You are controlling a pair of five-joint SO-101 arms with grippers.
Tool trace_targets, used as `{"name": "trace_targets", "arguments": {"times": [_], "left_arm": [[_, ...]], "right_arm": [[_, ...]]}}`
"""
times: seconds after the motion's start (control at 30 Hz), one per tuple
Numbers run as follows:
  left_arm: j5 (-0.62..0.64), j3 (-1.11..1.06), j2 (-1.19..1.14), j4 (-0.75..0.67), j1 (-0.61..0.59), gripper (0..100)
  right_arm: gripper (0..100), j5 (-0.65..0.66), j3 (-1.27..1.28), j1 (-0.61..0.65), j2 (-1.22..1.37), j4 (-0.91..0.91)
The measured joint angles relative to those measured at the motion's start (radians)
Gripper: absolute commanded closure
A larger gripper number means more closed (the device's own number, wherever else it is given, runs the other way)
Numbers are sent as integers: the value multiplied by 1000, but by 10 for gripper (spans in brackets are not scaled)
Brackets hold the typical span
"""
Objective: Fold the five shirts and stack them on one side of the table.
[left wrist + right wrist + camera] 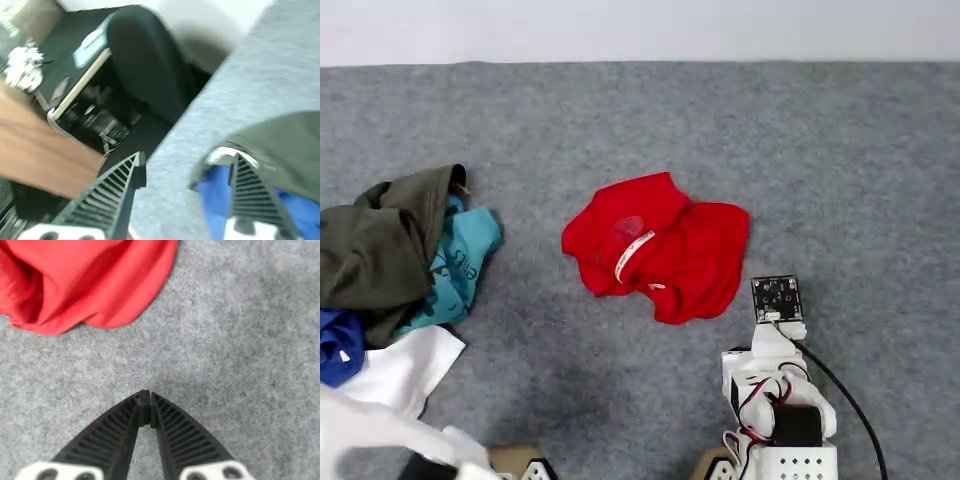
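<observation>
Crumpled red fabric shirt, soft folds, fuzzy grey desk, black ridged right tool closed nearby, left tool wide

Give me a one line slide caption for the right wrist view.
Right gripper, shut and empty, poised over the grey table, apart from the crumpled red shirt.

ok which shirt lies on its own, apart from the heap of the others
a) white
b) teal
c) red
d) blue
C: the red shirt lies crumpled by itself, well apart from the pile that holds the blue, white, teal and olive ones.
</observation>
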State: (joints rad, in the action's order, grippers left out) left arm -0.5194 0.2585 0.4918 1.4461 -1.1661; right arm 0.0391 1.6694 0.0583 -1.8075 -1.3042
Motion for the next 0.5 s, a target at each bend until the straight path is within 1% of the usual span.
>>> {"name": "trace_targets", "arguments": {"times": [0.1, 0.2, 0.3, 0.4, 0.43, 0.5], "left_arm": [[3, 3, 123, 152, 95, 739], [9, 8, 256, 267, 229, 795], [35, -15, 374, 285, 359, 885], [78, -103, 440, 288, 473, 972], [89, -138, 457, 288, 496, 993], [107, -210, 493, 288, 528, 994]], "right_arm": [[990, 0, 0, 0, 0, 0], [990, 0, 0, 0, 0, 0], [990, 0, 0, 0, 0, 0], [990, 0, 0, 0, 0, 0], [990, 0, 0, 0, 0, 0], [990, 0, 0, 0, 0, 0]]}}
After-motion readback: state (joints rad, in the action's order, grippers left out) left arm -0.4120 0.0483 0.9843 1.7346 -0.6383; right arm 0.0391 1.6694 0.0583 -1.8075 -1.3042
